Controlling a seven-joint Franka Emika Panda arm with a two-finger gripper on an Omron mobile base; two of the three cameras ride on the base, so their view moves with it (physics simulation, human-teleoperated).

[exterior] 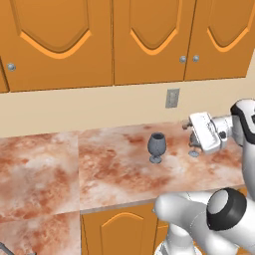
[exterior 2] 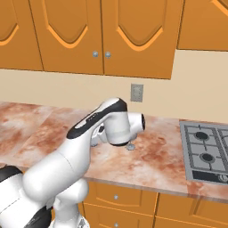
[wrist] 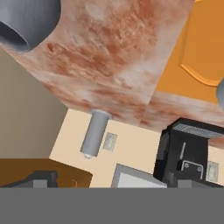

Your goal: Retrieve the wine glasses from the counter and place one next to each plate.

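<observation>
Marbled counter beneath orange wall cabinets, wall socket behind; one wine glass upright roughly mid-depth; gripper spread, empty.

From behind my left shoulder I see the counter — reddish-brown marbled stone — running under a row of orange upper cabinets with small metal knobs. One wine glass stands upright on the stone, roughly mid-depth, right of centre. My hand hangs at the right, just above the counter, well apart from that glass. Right beside my hand the round foot of a second glass rests on the stone; its bowl is hidden behind my hand. On the cream wall behind, a grey outlet plate sits above the glasses. Below the counter's near edge — an orange cabinet front.
</observation>
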